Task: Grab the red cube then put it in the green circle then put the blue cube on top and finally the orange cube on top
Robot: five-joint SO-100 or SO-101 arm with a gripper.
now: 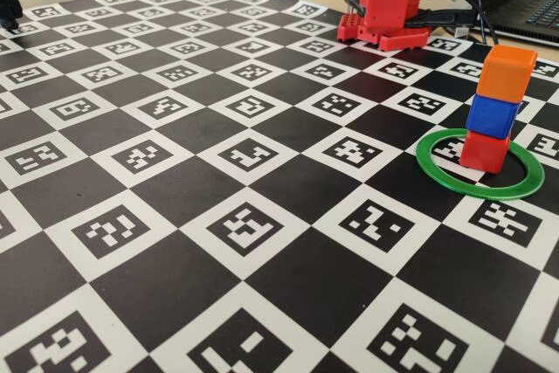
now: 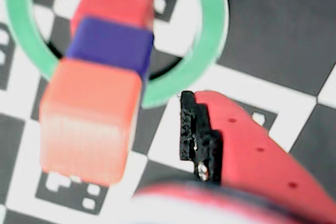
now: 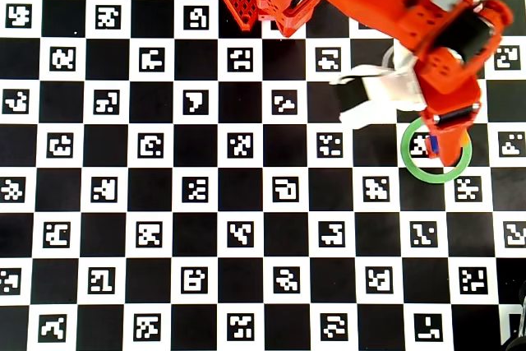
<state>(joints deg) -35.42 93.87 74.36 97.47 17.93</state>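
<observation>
Gripper (image 2: pixel 157 145) parted beside orange cube (image 2: pixel 86 121).

bright, even, soft-shadowed light; wrist view is blurry up close, the other views sharp.

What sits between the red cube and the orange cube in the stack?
The blue cube, resting on the red cube and under the orange cube; the fixed view shows it best.

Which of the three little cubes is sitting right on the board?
The red cube. It rests inside the green circle; the blue cube sits on it, and the orange cube tops the stack.
</observation>
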